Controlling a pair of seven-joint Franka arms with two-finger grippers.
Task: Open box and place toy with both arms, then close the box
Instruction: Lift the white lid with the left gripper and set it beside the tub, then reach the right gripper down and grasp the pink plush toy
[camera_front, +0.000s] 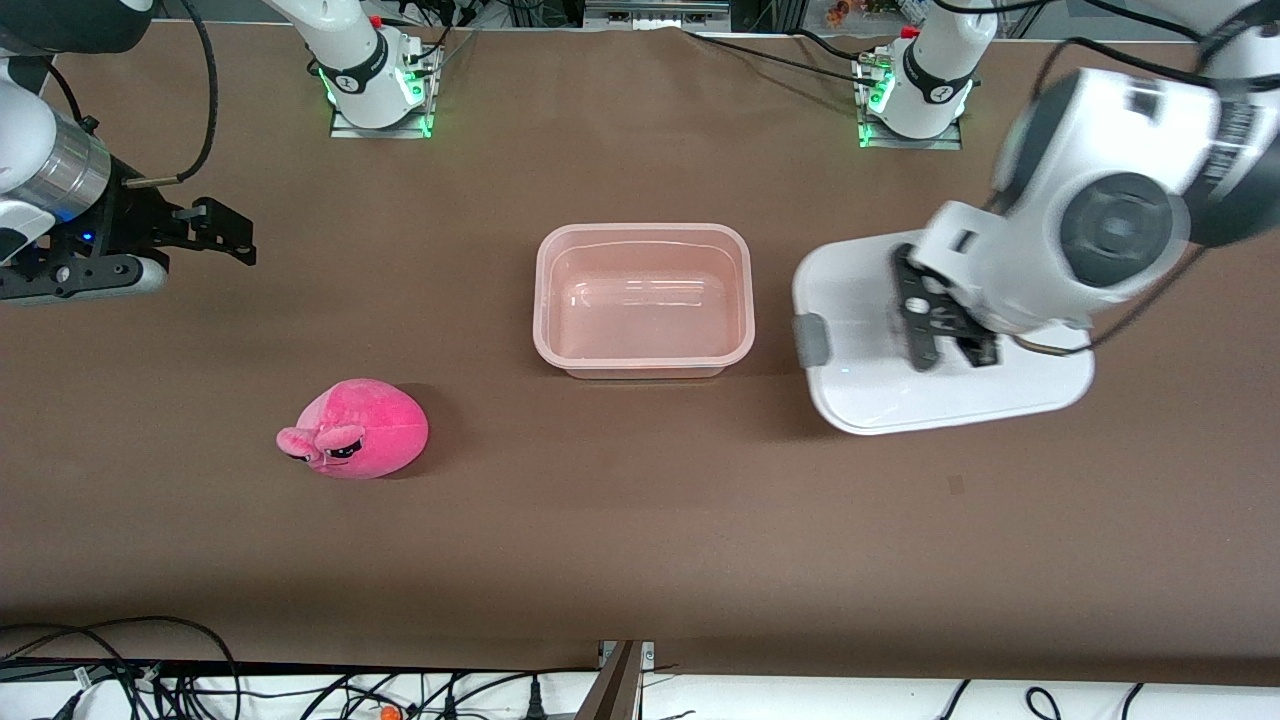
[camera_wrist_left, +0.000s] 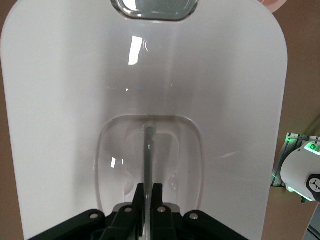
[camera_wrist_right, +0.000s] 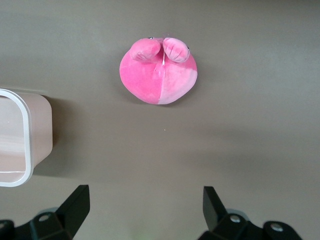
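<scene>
The left gripper (camera_front: 945, 335) is clamping the lid (camera_front: 860, 400) by its handle beside the open box (camera_front: 644, 300). The right gripper (camera_front: 225, 232) is waiting, fingers apart. The toy (camera_front: 355, 428) is lying nearer the camera.

bright, even overhead light covers the desk (camera_front: 640, 540), dimming toward its 6 o'clock edge in the front view. the toy (camera_front: 355, 428) throws a soft shadow toward 3 o'clock, and the box (camera_front: 644, 300) a faint one toward 6 o'clock. white glare streaks sit on the box floor in the front view and on the lid (camera_wrist_left: 150, 75) in the left wrist view. the left arm's wrist (camera_front: 1110, 230) is smeared by motion blur. in the right wrist view a soft shadow band crosses the desk, and the right end effector (camera_wrist_right: 145, 210) fingers look dark and slightly soft.
</scene>
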